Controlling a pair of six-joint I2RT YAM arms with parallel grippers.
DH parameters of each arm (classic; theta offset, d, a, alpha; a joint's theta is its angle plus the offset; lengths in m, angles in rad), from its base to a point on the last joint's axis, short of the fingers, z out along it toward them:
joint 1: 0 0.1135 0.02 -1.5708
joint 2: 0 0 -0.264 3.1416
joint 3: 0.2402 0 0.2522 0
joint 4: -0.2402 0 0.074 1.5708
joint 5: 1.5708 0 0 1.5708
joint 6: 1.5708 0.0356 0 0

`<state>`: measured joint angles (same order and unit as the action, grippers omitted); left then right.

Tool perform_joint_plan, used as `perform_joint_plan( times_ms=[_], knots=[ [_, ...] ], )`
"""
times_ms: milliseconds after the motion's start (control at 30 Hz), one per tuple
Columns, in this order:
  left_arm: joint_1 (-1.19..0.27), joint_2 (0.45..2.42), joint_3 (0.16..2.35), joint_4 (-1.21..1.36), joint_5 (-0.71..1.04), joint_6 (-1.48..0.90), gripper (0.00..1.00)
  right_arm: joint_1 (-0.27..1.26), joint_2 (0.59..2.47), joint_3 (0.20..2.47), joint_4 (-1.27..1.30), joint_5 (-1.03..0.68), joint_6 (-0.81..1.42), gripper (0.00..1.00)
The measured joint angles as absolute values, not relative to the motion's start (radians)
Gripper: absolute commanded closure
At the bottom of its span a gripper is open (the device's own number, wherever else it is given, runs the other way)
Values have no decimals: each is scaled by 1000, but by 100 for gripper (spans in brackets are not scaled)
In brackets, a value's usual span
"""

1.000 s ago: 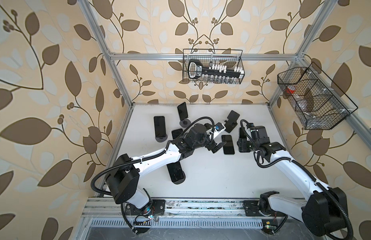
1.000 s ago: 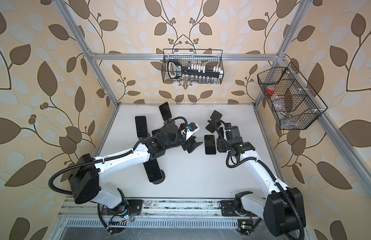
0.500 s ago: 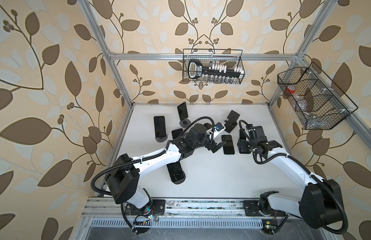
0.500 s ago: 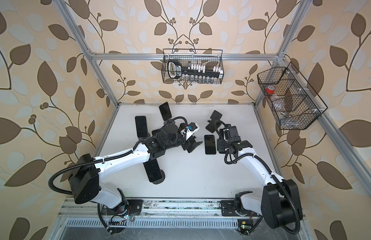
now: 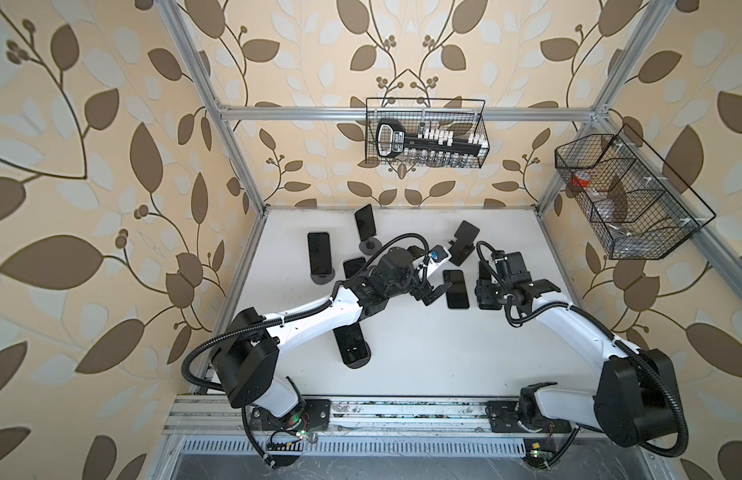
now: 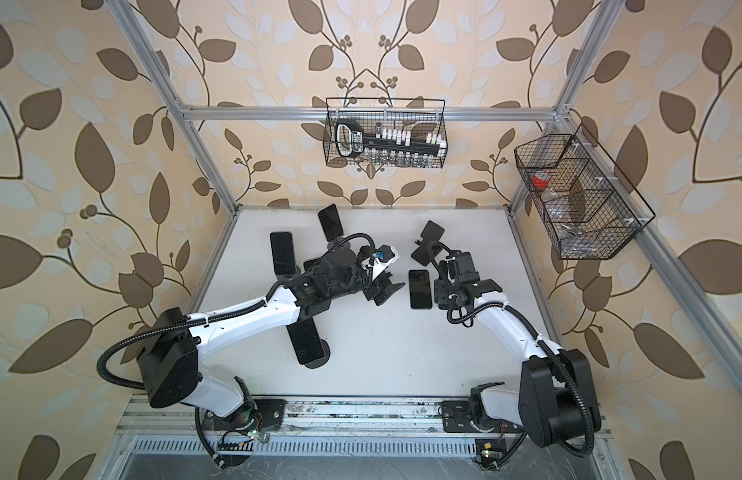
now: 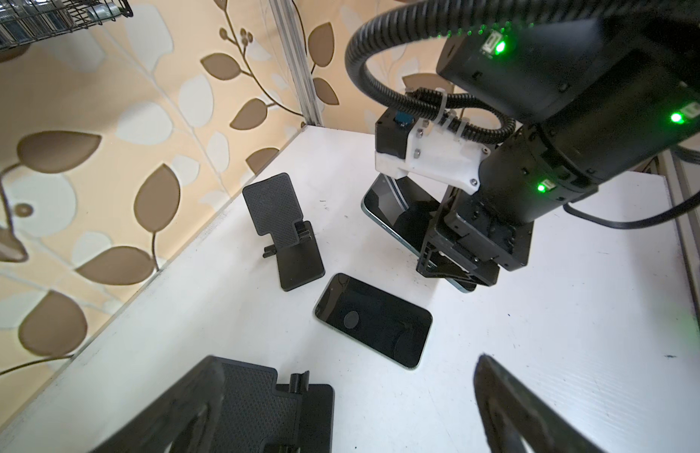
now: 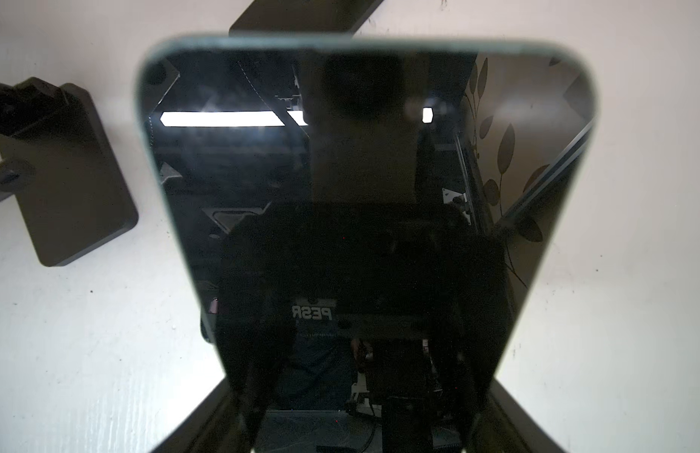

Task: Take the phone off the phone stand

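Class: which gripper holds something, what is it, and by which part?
The right gripper holds a phone by its side edges near one end; the left gripper holds nothing.

Entry 1: phone (image 8: 364,176), screen: reflected white letters I read as "PESR". Entry 2: tool (image 5: 392,139) in basket (image 5: 423,99): label too small for me to read.

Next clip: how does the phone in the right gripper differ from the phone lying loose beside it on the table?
The gripped phone is clamped by the right gripper; the loose phone has nothing touching it. The gripped phone looks tilted, with one end raised; the loose phone lies flat on the table. Both are face up with dark screens and look similar in size.
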<state>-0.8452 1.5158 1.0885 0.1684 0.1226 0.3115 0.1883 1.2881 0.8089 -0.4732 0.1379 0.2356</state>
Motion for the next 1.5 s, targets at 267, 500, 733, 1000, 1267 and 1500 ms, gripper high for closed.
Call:
perform_joint_plan(
  times_ms=[267, 500, 733, 1000, 1267, 1500],
  knots=[
    [-846, 1516, 1083, 169, 124, 311, 1, 188, 1288, 809, -492, 138, 229, 53],
    [-859, 1516, 1083, 169, 126, 311, 1, 188, 1317, 841, -508, 139, 189, 53],
    [-865, 1516, 1083, 170, 128, 310, 1, 188, 1364, 849, -509, 146, 170, 52],
    [-865, 1516, 1082, 176, 128, 310, 1, 188, 1425, 849, -504, 145, 150, 50],
    [-885, 1516, 1081, 177, 127, 312, 1, 177, 1511, 854, -470, 137, 143, 49],
    [-892, 1516, 1077, 177, 127, 315, 1, 163, 1565, 888, -444, 130, 137, 48]
  ],
)
